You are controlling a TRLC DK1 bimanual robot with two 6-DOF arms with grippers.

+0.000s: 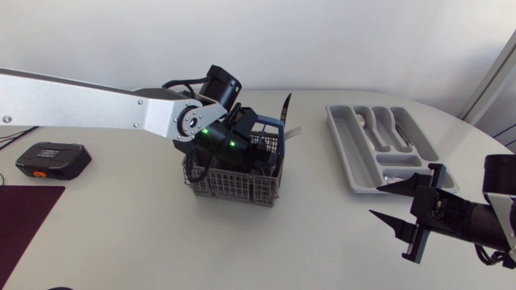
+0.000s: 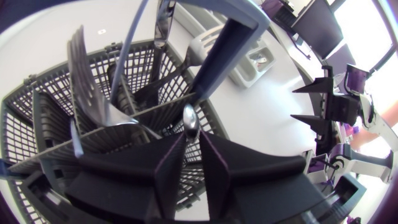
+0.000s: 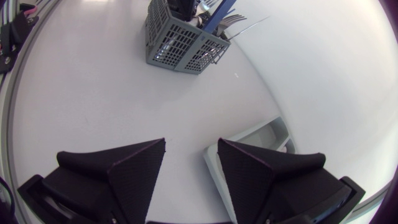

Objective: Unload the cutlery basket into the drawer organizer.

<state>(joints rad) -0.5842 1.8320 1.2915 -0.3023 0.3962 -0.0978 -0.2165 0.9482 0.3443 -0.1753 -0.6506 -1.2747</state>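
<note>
1. Unloading looks partly done, by my judgement: the cutlery basket (image 1: 234,185), left of centre, holds forks (image 2: 93,81) and has a blue carrying handle.
2. Inside it, the left gripper (image 2: 193,134) pinches a silver handle (image 2: 189,118) between nearly closed fingers.
3. Further right, the drawer organizer (image 1: 342,145) has a few silver pieces (image 1: 363,121) in its compartments; several slots look unfilled.
4. Rightmost, the right gripper (image 3: 191,144) hovers near the organizer, fingers spread, holding nothing.

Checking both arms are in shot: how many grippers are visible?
2. The left gripper is down in the cutlery basket, shut on a silver handle; the right gripper hangs open over the table, beside the drawer organizer.
</note>
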